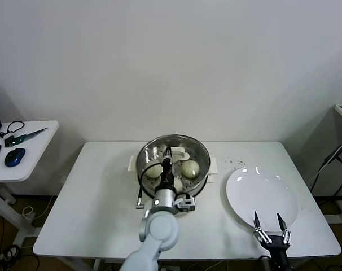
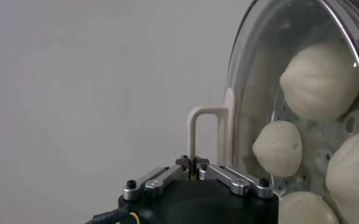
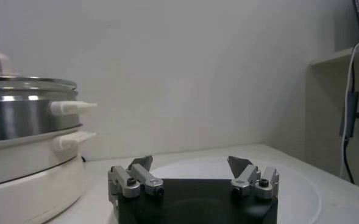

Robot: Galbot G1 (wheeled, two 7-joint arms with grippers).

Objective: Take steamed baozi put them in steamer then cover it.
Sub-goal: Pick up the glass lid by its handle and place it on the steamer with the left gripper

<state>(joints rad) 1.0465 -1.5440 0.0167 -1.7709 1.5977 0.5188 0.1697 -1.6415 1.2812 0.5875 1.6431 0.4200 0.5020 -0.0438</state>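
There are four buns (image 2: pixel 318 81) inside one steamer (image 1: pixel 172 161), under one glass lid (image 2: pixel 252 91). One white plate (image 1: pixel 262 195) lies on one white table (image 1: pixel 97 197). Two grippers are visible, left (image 1: pixel 166 155) and right (image 1: pixel 269 219).

Looked all over and there's honestly nothing readable anywhere, no brand, label, number or sign that I can make out. The round shiny steel steamer pot with its cream-white base (image 1: pixel 172 164) has no visible logo or markings, same for the round clear glass lid with the cream-white handle (image 2: pixel 211 137) and the flat round white plate (image 1: pixel 262 196). The dark bits lying on the small white side table (image 1: pixel 30 148) are too small to show any lettering.
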